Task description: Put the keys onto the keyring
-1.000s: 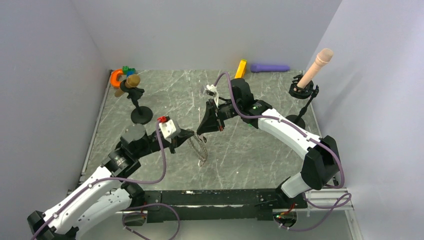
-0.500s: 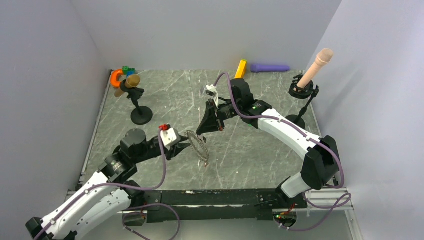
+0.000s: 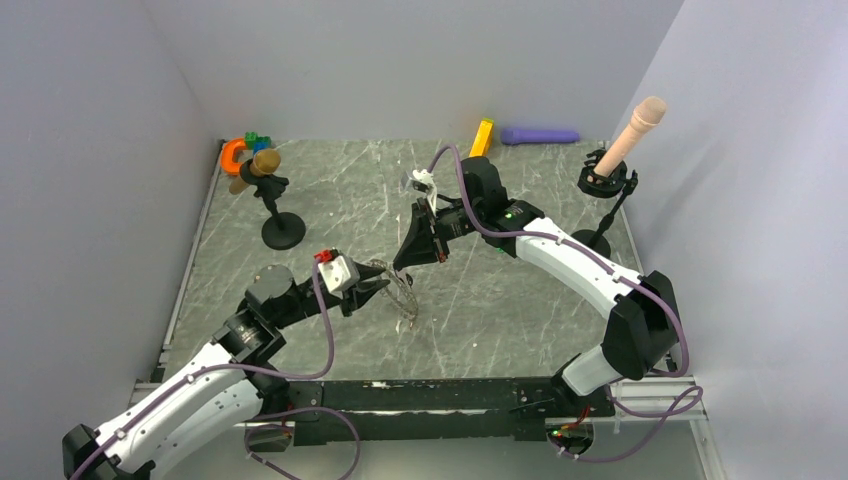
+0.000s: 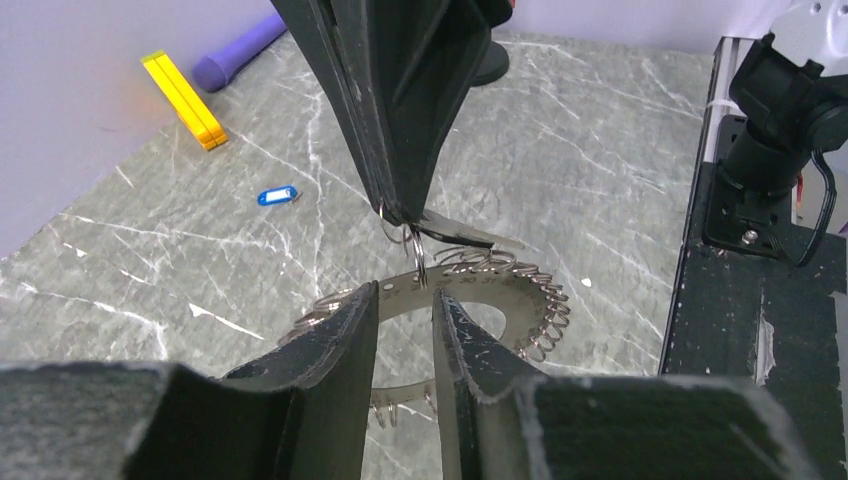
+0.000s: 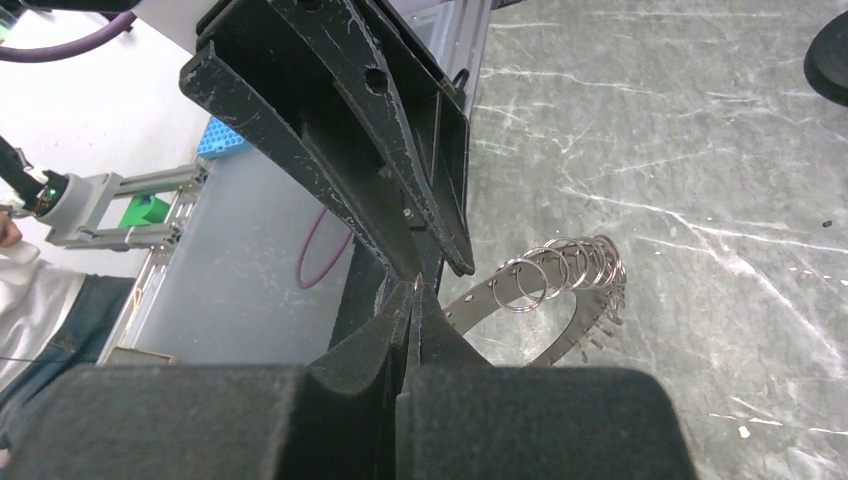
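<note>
**Slip risk: thin one-loop grip**

My right tool [image 4: 405,215] is clenched on one small loop of the keyring [image 4: 490,287], hanging over the counter [image 4: 600,150]. My left tool [image 4: 405,298] is released beside the band; a nudge could knock it loose. The blue key [image 4: 277,195] lies well apart.

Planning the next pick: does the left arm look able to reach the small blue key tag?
Probably, with a sidestep: the small blue key tag lies in the open, but the right end effector, shut on the grey toothed keyring, hangs ahead of the left end effector.
</note>
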`<state>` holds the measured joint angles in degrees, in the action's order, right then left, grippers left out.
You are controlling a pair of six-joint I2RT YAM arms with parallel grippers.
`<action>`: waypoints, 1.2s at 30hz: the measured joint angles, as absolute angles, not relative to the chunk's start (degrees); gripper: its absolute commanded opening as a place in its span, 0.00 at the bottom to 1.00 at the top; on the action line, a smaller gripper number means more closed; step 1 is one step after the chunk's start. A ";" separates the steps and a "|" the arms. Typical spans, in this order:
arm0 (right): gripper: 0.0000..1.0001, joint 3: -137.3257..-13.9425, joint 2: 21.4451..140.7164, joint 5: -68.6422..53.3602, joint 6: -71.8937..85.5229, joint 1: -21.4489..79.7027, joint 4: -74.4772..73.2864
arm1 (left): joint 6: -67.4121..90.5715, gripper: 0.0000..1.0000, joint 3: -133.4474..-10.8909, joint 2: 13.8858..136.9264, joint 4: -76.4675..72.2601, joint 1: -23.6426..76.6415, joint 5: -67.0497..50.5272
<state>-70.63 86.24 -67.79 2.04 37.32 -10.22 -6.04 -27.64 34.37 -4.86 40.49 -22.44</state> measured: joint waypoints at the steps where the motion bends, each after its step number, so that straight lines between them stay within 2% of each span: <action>1: 0.00 -70.61 86.24 -67.79 2.04 37.32 -10.22 | -5.87 0.31 -27.64 34.68 -5.65 40.49 -22.41; 9: 0.00 -70.63 86.24 -67.79 2.04 37.32 -10.22 | -4.73 0.20 -27.64 36.45 -8.10 40.49 -22.70; 11: 0.00 -70.61 86.24 -67.79 2.04 37.32 -10.20 | -4.62 0.15 -27.64 36.84 -8.47 40.49 -22.96; 14: 0.00 -70.63 86.24 -67.79 2.04 37.32 -10.20 | -3.99 0.00 -27.64 37.15 -8.78 40.53 -23.35; 21: 0.00 -70.61 86.24 -67.72 2.02 37.30 -10.22 | -3.81 0.00 -28.93 38.15 -6.94 40.53 -23.66; 36: 0.00 -69.69 86.24 -67.92 5.39 37.04 -6.48 | -9.74 0.00 -48.40 47.42 19.64 45.58 -13.93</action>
